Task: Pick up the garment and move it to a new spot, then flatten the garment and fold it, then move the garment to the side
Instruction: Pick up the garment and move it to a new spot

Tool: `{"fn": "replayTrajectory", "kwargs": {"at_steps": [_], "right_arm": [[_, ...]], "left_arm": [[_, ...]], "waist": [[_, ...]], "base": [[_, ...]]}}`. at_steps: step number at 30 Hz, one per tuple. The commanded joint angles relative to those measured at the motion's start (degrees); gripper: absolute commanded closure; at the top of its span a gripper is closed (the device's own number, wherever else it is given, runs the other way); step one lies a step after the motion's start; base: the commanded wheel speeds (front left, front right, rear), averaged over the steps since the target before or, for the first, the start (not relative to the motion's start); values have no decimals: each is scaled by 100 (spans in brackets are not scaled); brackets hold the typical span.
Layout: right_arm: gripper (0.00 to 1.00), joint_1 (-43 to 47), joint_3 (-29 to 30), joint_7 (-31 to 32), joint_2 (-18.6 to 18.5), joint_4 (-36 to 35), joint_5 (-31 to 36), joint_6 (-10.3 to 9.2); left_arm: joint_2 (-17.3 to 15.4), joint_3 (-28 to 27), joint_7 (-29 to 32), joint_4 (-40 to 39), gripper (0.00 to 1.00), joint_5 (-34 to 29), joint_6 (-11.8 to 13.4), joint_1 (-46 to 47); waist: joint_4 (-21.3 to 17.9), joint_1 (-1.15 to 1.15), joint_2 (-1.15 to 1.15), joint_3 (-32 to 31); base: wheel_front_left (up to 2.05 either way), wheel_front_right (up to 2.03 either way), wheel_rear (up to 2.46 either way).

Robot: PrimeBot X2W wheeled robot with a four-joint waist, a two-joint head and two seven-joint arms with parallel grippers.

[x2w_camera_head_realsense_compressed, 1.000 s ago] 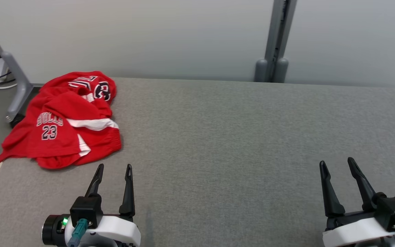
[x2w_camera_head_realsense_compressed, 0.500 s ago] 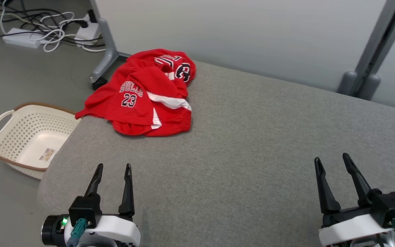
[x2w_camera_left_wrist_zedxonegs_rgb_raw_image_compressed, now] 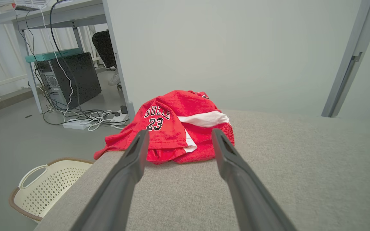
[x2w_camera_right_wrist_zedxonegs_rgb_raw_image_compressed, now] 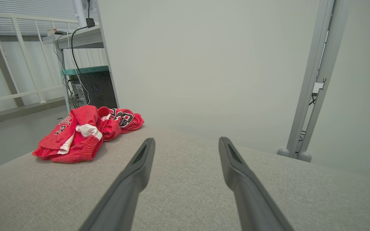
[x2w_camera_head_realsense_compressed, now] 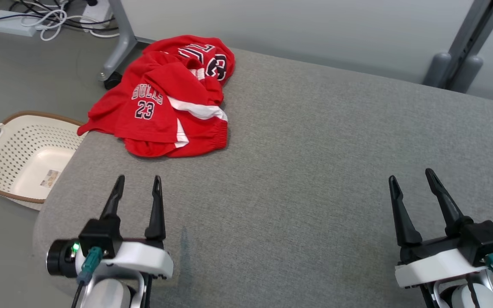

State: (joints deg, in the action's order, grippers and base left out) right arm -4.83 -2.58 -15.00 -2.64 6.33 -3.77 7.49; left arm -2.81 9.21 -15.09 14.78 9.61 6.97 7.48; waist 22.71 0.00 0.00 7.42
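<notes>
Head view: grey fabric worktop (x2w_camera_head_realsense_compressed: pixel 315 149) below a pale wall (x2w_camera_head_realsense_compressed: pixel 272 25), red garment (x2w_camera_head_realsense_compressed: pixel 165 98) crumpled at eleven o'clock; left pincer (x2w_camera_head_realsense_compressed: pixel 138 179) and right pincer (x2w_camera_head_realsense_compressed: pixel 411 176) gaped wide, empty. Left wrist view — its near hem showed between the fingers. Right wrist view — its print was partly legible.

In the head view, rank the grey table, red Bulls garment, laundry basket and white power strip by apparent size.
1. grey table
2. red Bulls garment
3. laundry basket, partly hidden by the table
4. white power strip, farthest away
</notes>
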Motion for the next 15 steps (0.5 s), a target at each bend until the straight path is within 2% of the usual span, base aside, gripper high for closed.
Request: {"fn": "replayTrajectory", "kwargs": {"at_steps": [1, 8, 12, 15], "right_arm": [[0, -71, 20, -28, -45, -24, 22, 1], [0, -328, 78, -28, -43, -95, 134, 1], [0, -461, 65, -28, -41, -125, 150, 1], [0, -565, 34, -28, -42, -167, 121, 1]], "left_arm": [[-27, -27, -12, 0, 0, -44, -36, 174], [-394, -142, 102, 827, 0, -154, -392, 1587], [-667, -140, 660, 1557, 0, -164, -575, 2493], [-746, -192, 1113, 2048, 0, -10, -696, 3043]], "waist": [[-186, 0, 0, 172], [-714, 0, 0, 560], [-1004, 0, 0, 774], [-1227, 0, 0, 961]], "base": [[0, 0, 0], [0, 0, 0], [0, 0, 0], [0, 0, 0]]}}
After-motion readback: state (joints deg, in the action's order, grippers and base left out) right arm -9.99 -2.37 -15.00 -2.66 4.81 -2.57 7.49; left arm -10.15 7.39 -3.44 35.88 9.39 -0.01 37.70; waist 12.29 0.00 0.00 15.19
